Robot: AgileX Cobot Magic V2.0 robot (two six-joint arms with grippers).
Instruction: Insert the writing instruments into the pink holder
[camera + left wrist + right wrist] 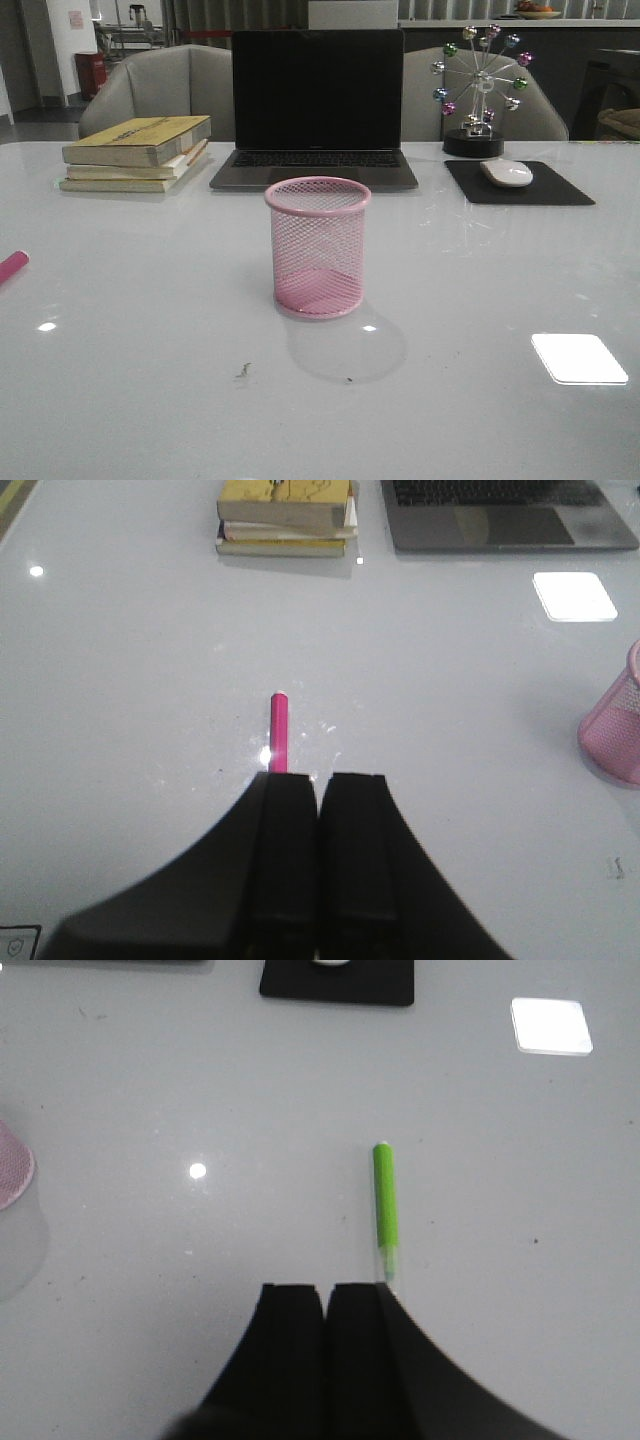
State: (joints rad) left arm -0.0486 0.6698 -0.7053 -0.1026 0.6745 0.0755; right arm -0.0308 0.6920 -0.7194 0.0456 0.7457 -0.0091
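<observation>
Two pens lie flat on our table (150,380): the magenta pen (279,732) just ahead of our left gripper (318,780), the green pen (386,1210) just beyond our right gripper (324,1290), slightly to one side. Both pincers' fingers are pressed together, empty. The pink holder (318,247) stands upright between them, well apart from both.

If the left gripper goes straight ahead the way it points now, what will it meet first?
Probably the magenta pen, lying on the table straight ahead of the left gripper. Its jaws look shut. Height above the table is unclear, so it might pass over the pen.
</observation>
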